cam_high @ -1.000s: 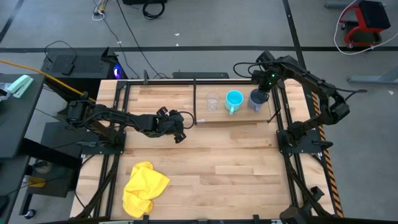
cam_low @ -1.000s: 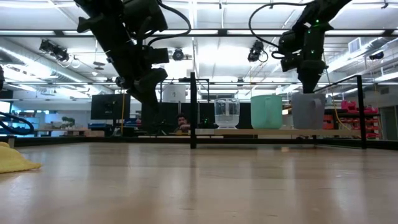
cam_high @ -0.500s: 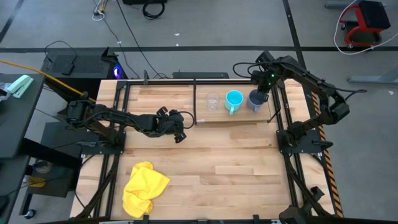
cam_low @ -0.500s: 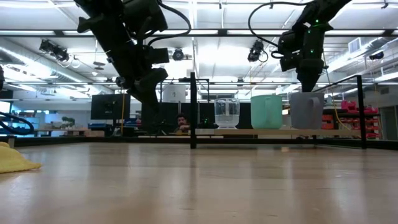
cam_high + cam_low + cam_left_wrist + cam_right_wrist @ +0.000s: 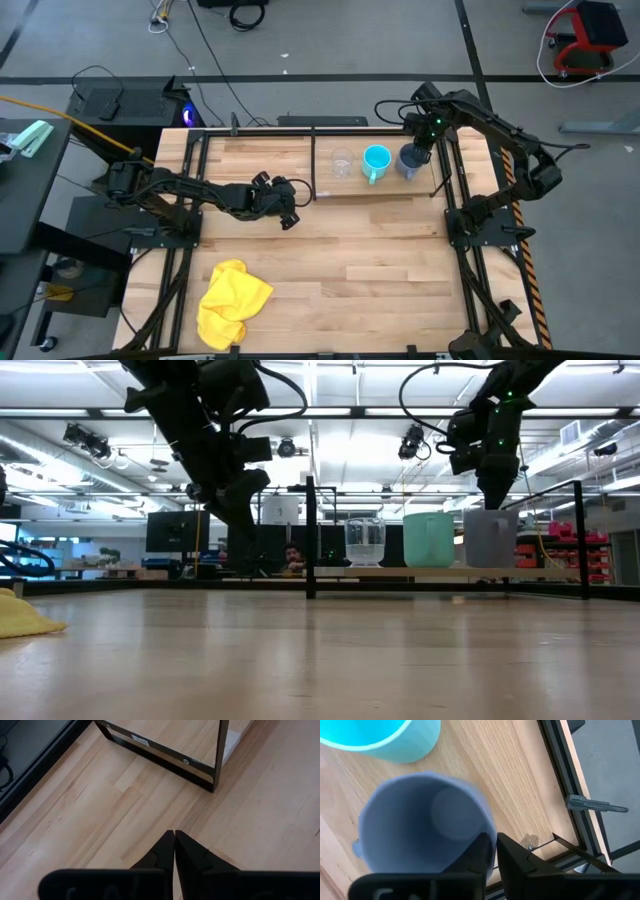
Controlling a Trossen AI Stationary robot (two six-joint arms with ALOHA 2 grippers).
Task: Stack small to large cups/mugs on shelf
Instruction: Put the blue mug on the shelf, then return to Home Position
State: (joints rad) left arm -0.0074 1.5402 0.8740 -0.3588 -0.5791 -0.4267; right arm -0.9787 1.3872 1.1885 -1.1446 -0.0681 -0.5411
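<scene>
Three vessels stand in a row on the shelf (image 5: 375,190), the raised light-wood board with thin black uprights at the far side of the wooden tabletop (image 5: 340,260): a small clear glass cup (image 5: 342,162), a bright cyan mug (image 5: 376,160) beside it, and a grey-blue mug (image 5: 411,162) at the right end, all upright and apart from one another. The glass cup looks empty, the cyan mug's inside shows only its own colour, and the grey-blue mug's hollow is bare down to its pale bottom in the right wrist view. The right gripper (image 5: 495,851) sits at the grey-blue mug's rim, one finger inside the wall and one outside, with a narrow gap between the tips; whether they press on the wall or stand just off it I cannot tell. The left gripper (image 5: 173,840) hovers over bare tabletop to the left of the shelf's left end, its fingers together and empty. A yellow cloth (image 5: 232,300) lies crumpled near the table's front left corner.
</scene>
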